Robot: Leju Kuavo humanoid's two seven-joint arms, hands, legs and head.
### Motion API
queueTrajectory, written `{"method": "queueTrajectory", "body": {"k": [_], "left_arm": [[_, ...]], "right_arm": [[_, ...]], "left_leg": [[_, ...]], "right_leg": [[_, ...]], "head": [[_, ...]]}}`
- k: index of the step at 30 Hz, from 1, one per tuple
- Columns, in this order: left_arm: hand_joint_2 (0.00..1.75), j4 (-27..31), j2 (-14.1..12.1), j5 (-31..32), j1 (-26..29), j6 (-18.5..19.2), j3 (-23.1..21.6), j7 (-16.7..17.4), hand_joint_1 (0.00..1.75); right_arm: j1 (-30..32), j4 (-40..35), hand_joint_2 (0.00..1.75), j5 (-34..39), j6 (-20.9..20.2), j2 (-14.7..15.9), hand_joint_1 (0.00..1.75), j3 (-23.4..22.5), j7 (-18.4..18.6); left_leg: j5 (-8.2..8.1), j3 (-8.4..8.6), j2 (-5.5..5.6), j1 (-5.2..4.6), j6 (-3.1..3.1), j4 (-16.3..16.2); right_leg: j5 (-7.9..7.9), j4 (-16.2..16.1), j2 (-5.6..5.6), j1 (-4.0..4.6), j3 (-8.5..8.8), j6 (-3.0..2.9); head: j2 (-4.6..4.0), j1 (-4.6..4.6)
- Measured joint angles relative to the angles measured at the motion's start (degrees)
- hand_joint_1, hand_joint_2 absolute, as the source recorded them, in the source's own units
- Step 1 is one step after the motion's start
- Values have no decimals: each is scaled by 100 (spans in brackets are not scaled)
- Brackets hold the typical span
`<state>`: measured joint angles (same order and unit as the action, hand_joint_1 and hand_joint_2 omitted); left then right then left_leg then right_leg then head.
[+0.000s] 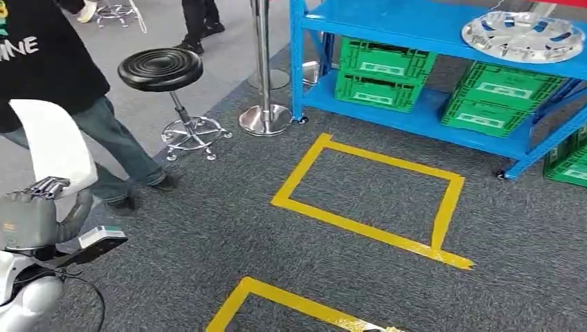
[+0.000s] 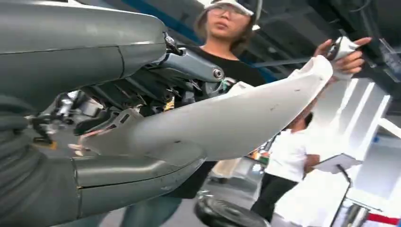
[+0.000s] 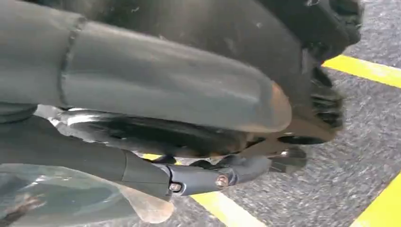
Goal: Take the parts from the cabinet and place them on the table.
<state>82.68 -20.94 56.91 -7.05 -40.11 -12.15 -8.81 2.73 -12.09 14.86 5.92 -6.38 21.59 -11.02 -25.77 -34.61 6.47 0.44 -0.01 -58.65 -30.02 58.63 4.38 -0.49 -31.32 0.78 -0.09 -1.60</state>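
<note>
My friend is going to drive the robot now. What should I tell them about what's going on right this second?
Left hand: grips a long white part; a person standing close holds a separate small device, seen in the left wrist view.
Right hand: hangs low over grey carpet with yellow tape lines; blurred, so I cannot tell if it holds anything.
Job's things: a silver wheel cover lies on top of the blue shelf, with green crates on the shelf below.
Done: one part is out and in hand.
Left: set it on the table, then fetch the rest.
</note>
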Motion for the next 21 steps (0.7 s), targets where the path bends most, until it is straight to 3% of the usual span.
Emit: {"method": "queueTrajectory", "body": {"k": [1, 2, 3, 4, 5, 7, 8, 9, 10, 11, 12, 13, 14, 17, 18, 19, 20, 21], "left_arm": [[175, 0, 2, -4, 9, 0, 11, -22, 175], [175, 0, 2, -9, 12, 0, 17, -33, 175], [175, 0, 11, -6, 14, 0, 22, -44, 175], [175, 0, 11, -6, -39, 2, 22, -48, 175], [175, 0, 33, -6, -98, 4, 17, -48, 175], [175, 0, 77, -9, -121, 7, 9, -48, 175], [175, -2, 87, -9, -115, 11, 9, -48, 175], [175, -2, 96, -9, -116, 11, 9, -48, 175], [175, -2, 94, -9, -125, 11, 9, -48, 175], [175, 0, 92, -11, -133, 11, 9, -48, 175], [175, 0, 92, -13, -148, 11, 9, -48, 175], [175, 0, 94, -13, -175, 11, 9, -48, 175], [175, 0, 103, -13, -214, 11, 4, -48, 175], [175, 0, 105, -17, -217, 11, 4, -46, 175], [175, 0, 107, -15, -215, 11, 4, -46, 175], [175, 0, 114, -11, -234, 7, 2, -46, 175], [175, 0, 118, -9, -259, 9, 0, -46, 175], [175, 0, 140, -11, -261, 11, -4, -46, 175]], "right_arm": [[3, -7, 0, 0, 13, -9, 0, 4, 15], [11, -18, 0, 4, 28, -13, 0, 4, 20], [9, -37, 0, 0, 52, -24, 0, 11, 33], [10, -46, 0, -2, 74, -28, 0, 13, 35], [19, -48, 0, 0, 87, -31, 0, 18, 42], [39, -68, 0, 7, 109, -28, 0, 24, 44], [44, -79, 0, 7, 116, -28, 0, 33, 50], [46, -79, 0, 7, 120, -28, 0, 39, 54], [44, -83, 0, 9, 127, -28, 0, 39, 57], [48, -101, 0, 11, 133, -28, 0, 42, 61], [54, -120, 0, 13, 133, -28, 0, 42, 68], [56, -127, 0, 15, 133, -28, 0, 42, 68], [57, -129, 0, 15, 135, -26, 0, 42, 68], [65, -138, 0, 24, 138, -20, 0, 42, 72], [66, -140, 0, 28, 140, -13, 0, 42, 72], [63, -144, 0, 37, 138, -5, 0, 44, 61], [43, -155, 0, 46, 133, -7, 0, 44, 57], [37, -157, 0, 55, 131, -4, 0, 44, 57]], "left_leg": [[27, -8, 77, 16, -42, 34], [42, -18, 146, 2, -68, 20], [-23, -35, -30, -6, -84, -28], [-168, -123, -299, -26, -116, -228], [-378, -302, -462, -18, -155, -620], [-737, -702, -578, 19, -195, -1505], [-755, -777, -586, 26, -201, -1678], [-650, -732, -594, 26, -197, -1601], [-450, -585, -611, 26, -184, -1310], [-187, -322, -660, 18, -156, -809], [45, -37, -817, -7, -110, -276], [-58, 93, -1155, -92, -61, -73], [-44, 77, -1137, -121, -16, 20], [-36, 36, -939, -121, 37, 28], [9, 80, -878, -53, 87, 103], [25, 83, -819, -47, 115, 120], [34, 68, -756, -38, 134, 120], [39, 64, -688, -37, 142, 118]], "right_leg": [[2, 9, -57, 21, 9, -29], [33, -31, -130, -14, 18, -75], [51, -57, -204, -31, 34, -103], [50, -62, -265, -31, 43, -125], [39, -61, -355, -22, 47, -148], [19, -59, -530, -1, 53, -173], [15, -58, -600, 4, 56, -176], [5, -58, -674, 10, 63, -177], [-4, -58, -740, 17, 73, -174], [-21, -58, -808, 26, 99, -172], [-44, -59, -870, 35, 131, -165], [-61, -66, -926, 67, 141, -144], [-75, -46, -986, 103, 126, -120], [-91, -101, -1190, 111, 186, -68], [-159, -90, -1145, 114, 132, -12], [-266, 56, -774, 93, 100, 13], [-463, 433, -543, 83, -64, 10], [-682, 941, -465, 84, -302, 13]], "head": [[0, -11], [0, -4], [0, -5], [0, 74], [0, 85], [0, 83], [0, 90], [0, 87], [0, 87], [0, 85], [0, 87], [0, 81], [0, 88], [0, 76], [0, 74], [0, 54], [0, 41], [0, 39]]}}
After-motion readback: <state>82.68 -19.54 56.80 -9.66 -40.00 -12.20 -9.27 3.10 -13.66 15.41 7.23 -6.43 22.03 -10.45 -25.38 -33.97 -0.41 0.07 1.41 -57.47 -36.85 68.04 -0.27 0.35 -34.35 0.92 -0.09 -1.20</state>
